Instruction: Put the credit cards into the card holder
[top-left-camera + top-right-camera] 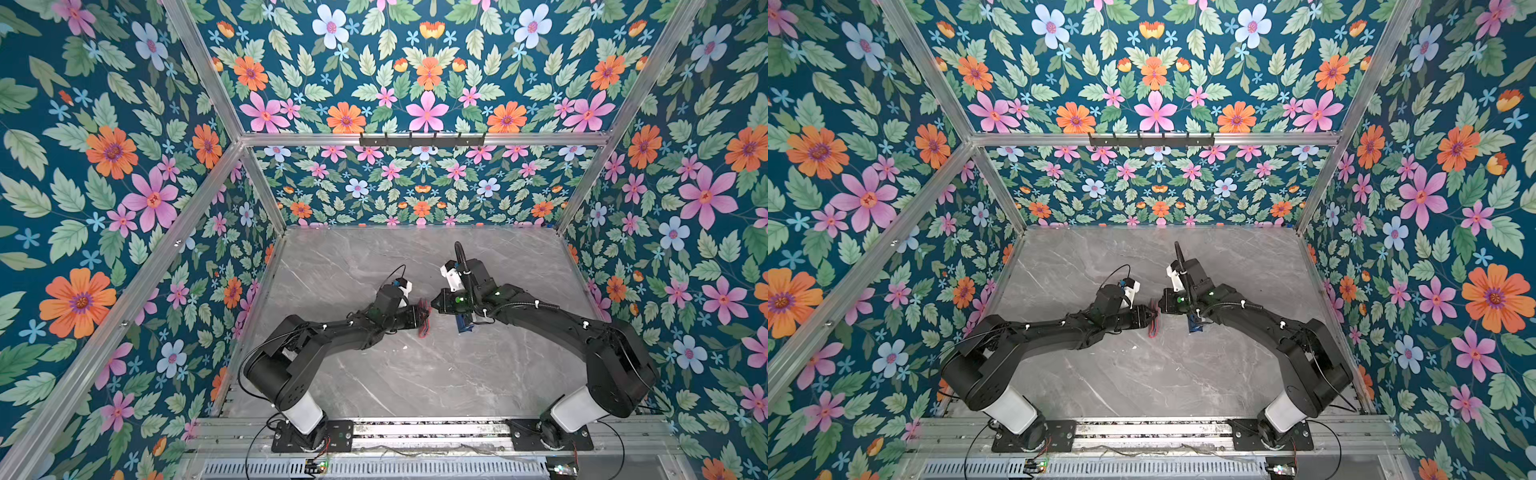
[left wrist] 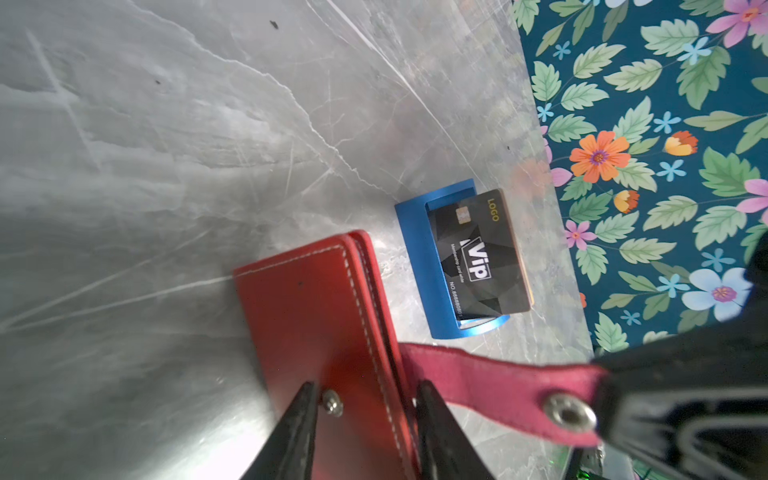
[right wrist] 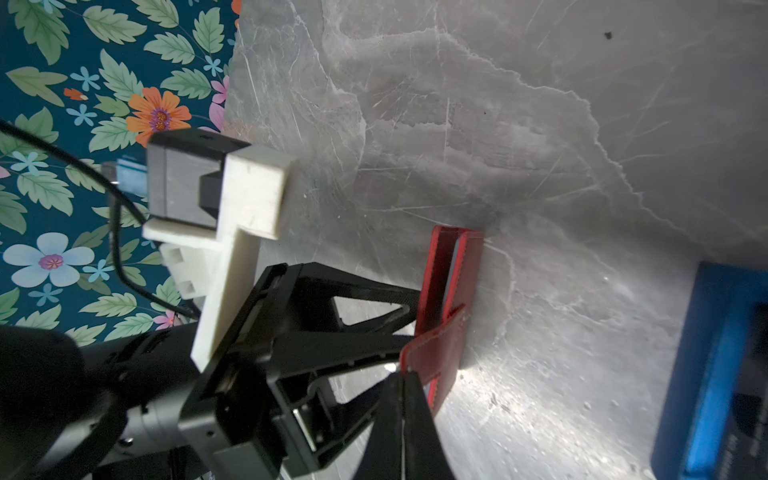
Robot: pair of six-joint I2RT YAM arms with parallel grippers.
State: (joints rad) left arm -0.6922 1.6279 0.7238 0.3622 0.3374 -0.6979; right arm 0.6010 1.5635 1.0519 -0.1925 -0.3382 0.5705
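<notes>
The card holder (image 2: 316,316), a red wallet, stands on edge at mid-table in both top views (image 1: 424,322) (image 1: 1154,320). Its covers are slightly parted (image 3: 453,266). My left gripper (image 2: 365,401) is open, one tip beside the snap stud on the cover's face and the other at the stitched edge. My right gripper (image 3: 402,374) is shut on the snap tab (image 2: 498,386), which is pulled away from the stud. A dark credit card (image 2: 482,257) with white "VIP" lettering leans in a blue tray (image 2: 415,266).
The blue tray (image 1: 465,323) sits just right of the wallet, under the right arm. The grey marble table (image 1: 415,374) is walled in by floral panels on three sides. Both arm bases stand on the front rail.
</notes>
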